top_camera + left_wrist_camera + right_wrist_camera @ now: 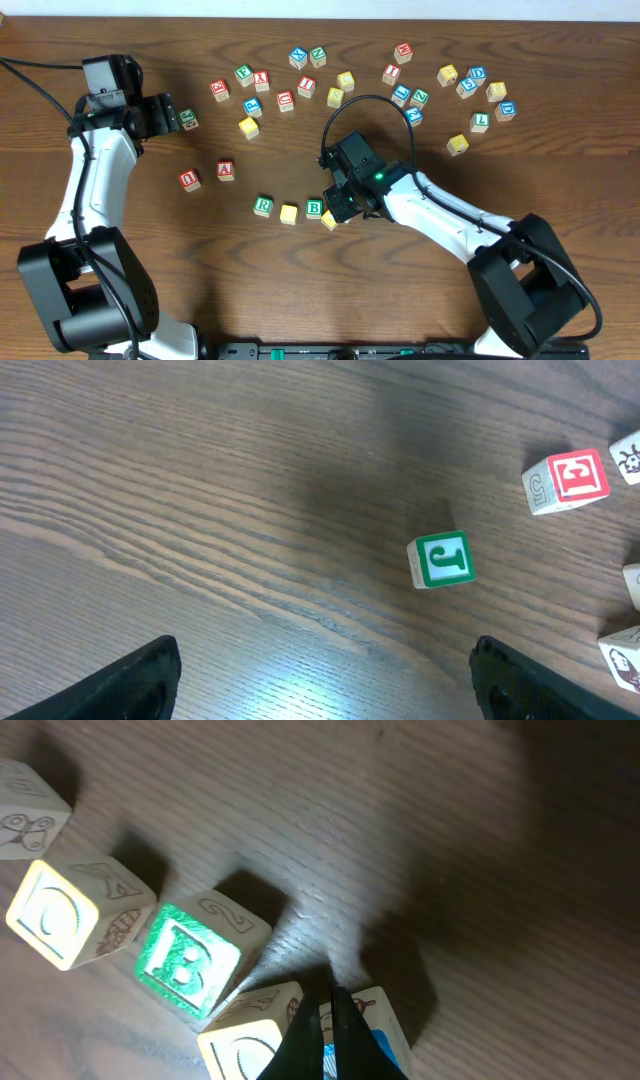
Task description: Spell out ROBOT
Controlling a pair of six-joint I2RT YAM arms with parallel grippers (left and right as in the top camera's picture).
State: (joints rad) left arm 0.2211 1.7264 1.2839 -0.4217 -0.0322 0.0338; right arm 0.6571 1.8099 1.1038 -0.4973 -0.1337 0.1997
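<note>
In the overhead view a row lies at table centre: green-framed R cube (262, 206), yellow-faced cube (289, 213), green-framed B cube (314, 208), and a second yellow-faced cube (329, 220) slightly lower and askew. My right gripper (339, 211) hangs over the row's right end. In the right wrist view it (327, 1005) is shut, holding nothing. Its tips are right of the second yellow cube (245, 1045), over a blue-framed cube (388, 1038), whose letter is hidden. The B cube (188, 960) sits just left. My left gripper (325, 660) is open over bare wood at far left.
Red-framed A (226, 170) and U (189, 179) cubes lie left of the row. A green J cube (442, 560) sits ahead of the left gripper, with a red-framed cube (568, 480) beyond it. Several loose cubes (400, 85) are scattered across the table's back. A black cable (375, 105) arcs above the right arm.
</note>
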